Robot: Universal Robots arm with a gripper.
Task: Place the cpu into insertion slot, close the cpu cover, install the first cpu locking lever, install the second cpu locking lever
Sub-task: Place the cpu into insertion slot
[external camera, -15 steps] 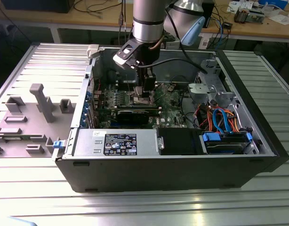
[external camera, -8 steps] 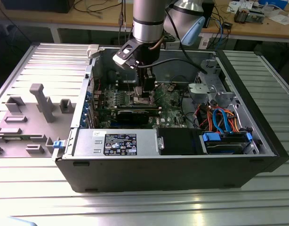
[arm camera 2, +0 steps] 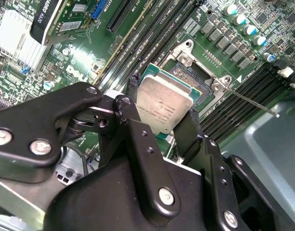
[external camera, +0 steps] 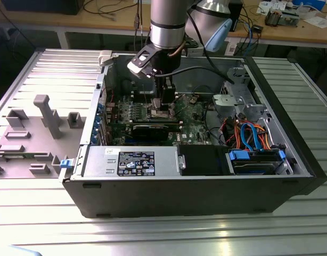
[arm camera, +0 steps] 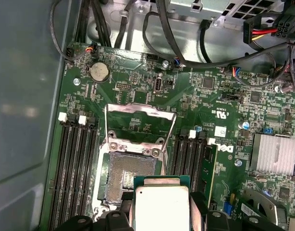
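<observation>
**Cpu pinched in gripper, over the edge of the open socket**

Your silver-grey arm [external camera: 168, 26] comes straight down into the open black computer case [external camera: 179, 197], with the wrist vertical above the green motherboard [arm camera: 195, 96]. The black two-finger gripper [arm camera 2: 162, 118] is closed partway. Its fingers [arm camera 2: 129, 108] clamp opposite edges of the cpu [arm camera 2: 163, 103], a small flat square chip with a silvery metal top.

The cpu overlaps one edge of the insertion slot [arm camera: 128, 175], a square socket with a dark, gold-tinged contact field and a metal rim. Most of the field lies bare. You cannot tell whether chip and socket are touching.

The cpu cover [arm camera: 140, 109], a silvery sheet-metal frame with a square window, stands flipped open on the side of the slot away from the cpu. A thin metal locking lever [arm camera 2: 253, 102] sticks out loose beside the socket.

Long black memory slots [arm camera: 75, 173] flank the socket on both sides. Black cables [arm camera: 152, 29] run past the board edge beyond the cover, apart from the gripper.
</observation>
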